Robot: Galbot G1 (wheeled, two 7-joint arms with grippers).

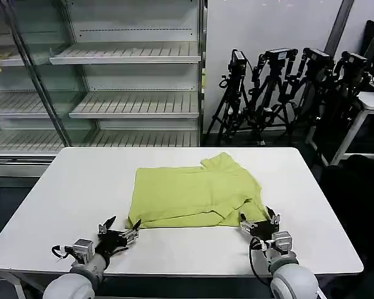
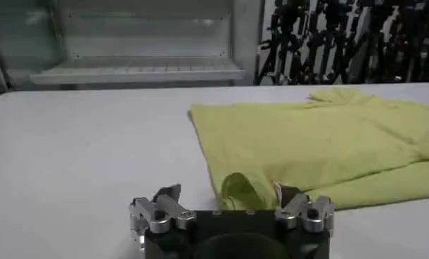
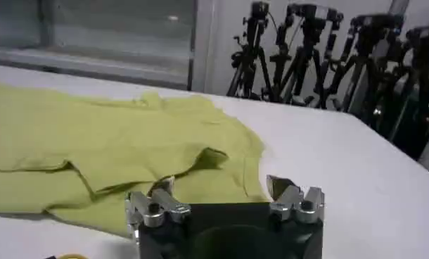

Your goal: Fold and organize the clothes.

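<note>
From the head camera I see the T-shirt lying partly folded on the white table, plain lime side up, one sleeve poking out at its far end. My left gripper sits low at the near edge of the table with its fingers spread, the shirt's near left corner just ahead of its tips. My right gripper is also spread, at the shirt's near right corner.

The left wrist camera gives me what the head view cannot: the shirt's corner curls up in a small loop between the two open fingers of the left gripper, the rest of the T-shirt stretching away beyond. I cannot tell whether the pads touch the cloth. The right wrist camera shows the right gripper open over the shirt's layered hem, one finger above fabric, the other finger over bare table beside the edge.

I read no brand, label or lettering anywhere.

Past the table stand empty glass-fronted shelves and a cluster of black tripods with cameras against a pale wall.
</note>
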